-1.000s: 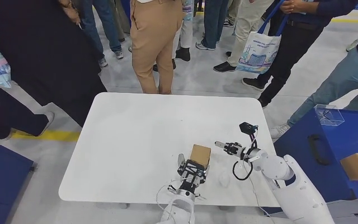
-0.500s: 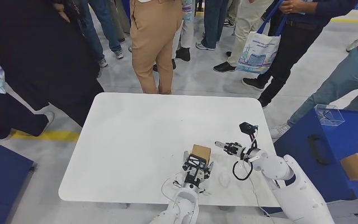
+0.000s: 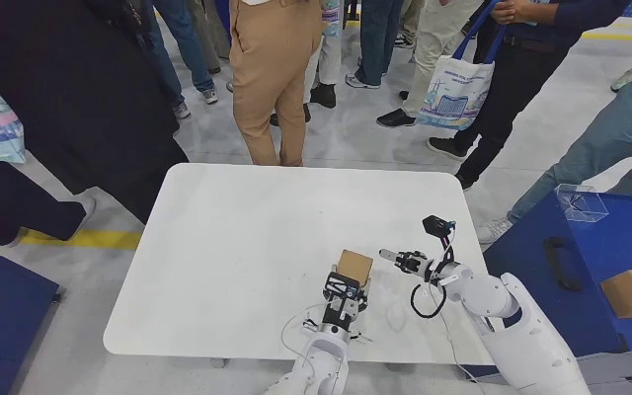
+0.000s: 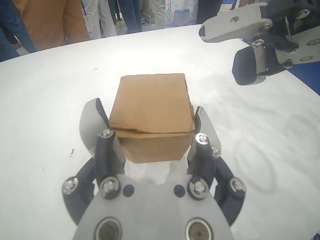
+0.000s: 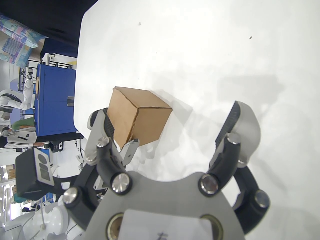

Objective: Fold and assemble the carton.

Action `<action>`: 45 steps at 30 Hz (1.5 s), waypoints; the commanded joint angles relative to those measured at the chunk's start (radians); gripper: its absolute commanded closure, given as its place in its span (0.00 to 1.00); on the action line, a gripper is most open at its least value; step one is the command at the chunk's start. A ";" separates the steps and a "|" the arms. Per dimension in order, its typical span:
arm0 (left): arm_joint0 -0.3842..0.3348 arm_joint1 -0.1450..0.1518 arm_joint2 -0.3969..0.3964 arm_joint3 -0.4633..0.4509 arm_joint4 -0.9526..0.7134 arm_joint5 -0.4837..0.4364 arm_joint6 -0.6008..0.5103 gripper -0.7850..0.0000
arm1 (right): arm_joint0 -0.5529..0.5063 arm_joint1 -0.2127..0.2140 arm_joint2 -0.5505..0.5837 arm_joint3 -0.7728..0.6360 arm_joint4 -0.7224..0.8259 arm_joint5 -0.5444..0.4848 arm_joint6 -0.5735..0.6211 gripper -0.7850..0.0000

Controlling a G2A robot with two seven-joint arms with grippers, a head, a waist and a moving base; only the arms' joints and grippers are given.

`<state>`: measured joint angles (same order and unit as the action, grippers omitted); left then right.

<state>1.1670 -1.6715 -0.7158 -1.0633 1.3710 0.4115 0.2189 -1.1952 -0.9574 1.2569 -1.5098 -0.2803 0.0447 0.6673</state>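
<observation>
A small brown carton (image 3: pixel 355 264) stands folded into a box on the white table (image 3: pixel 247 247), near its front edge. My left gripper (image 3: pixel 343 289) comes at it from the front, and in the left wrist view its fingers (image 4: pixel 200 123) are on either side of the carton (image 4: pixel 152 93), closing but not yet shut on it. To the carton's right, my right gripper (image 3: pixel 387 256) hovers open with nothing between its fingers, its tips (image 4: pixel 218 53) a short gap away. The right wrist view has the carton (image 5: pixel 147 123) ahead of that open gripper (image 5: pixel 168 108).
Several people stand on the floor beyond the table's far edge. A blue cabinet (image 3: pixel 573 267) sits just off the table's right side. A black cable loop (image 3: pixel 427 301) hangs from the right arm. The table's left and far parts are bare.
My left gripper has moved forward to the carton and its fingers have begun to close around the carton's sides. The right arm has stayed where it was.
</observation>
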 commanded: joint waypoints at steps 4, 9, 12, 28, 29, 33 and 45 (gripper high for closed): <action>0.008 -0.003 -0.011 -0.004 0.007 0.003 0.008 0.62 | 0.000 0.000 0.000 0.000 0.000 0.000 0.000 0.00; 0.027 -0.002 -0.026 -0.041 0.021 0.012 0.022 0.73 | -0.001 0.000 0.001 0.000 0.002 -0.001 -0.005 0.00; 0.057 0.003 -0.045 -0.104 0.007 0.004 0.021 1.00 | -0.007 0.001 0.048 0.008 0.077 -0.022 -0.010 0.00; 0.269 0.077 -0.387 -0.526 -0.862 -0.578 -0.530 1.00 | -0.065 0.014 0.163 -0.026 0.173 -0.054 0.047 0.00; 0.257 0.079 -0.408 -0.509 -0.917 -0.579 -0.571 1.00 | -0.066 0.013 0.158 -0.028 0.163 -0.052 0.045 0.00; 0.200 0.085 -0.453 -0.418 -1.018 -0.541 -0.656 1.00 | -0.068 0.010 0.136 -0.037 0.130 -0.044 0.034 0.00; 0.142 0.101 -0.515 -0.299 -1.069 -0.465 -0.639 0.00 | -0.064 0.003 0.098 -0.049 0.083 -0.021 0.014 0.00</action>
<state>1.2986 -1.5742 -1.2131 -1.3453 0.3065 -0.0480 -0.4255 -1.2591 -0.9542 1.3544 -1.5591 -0.1976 0.0237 0.6809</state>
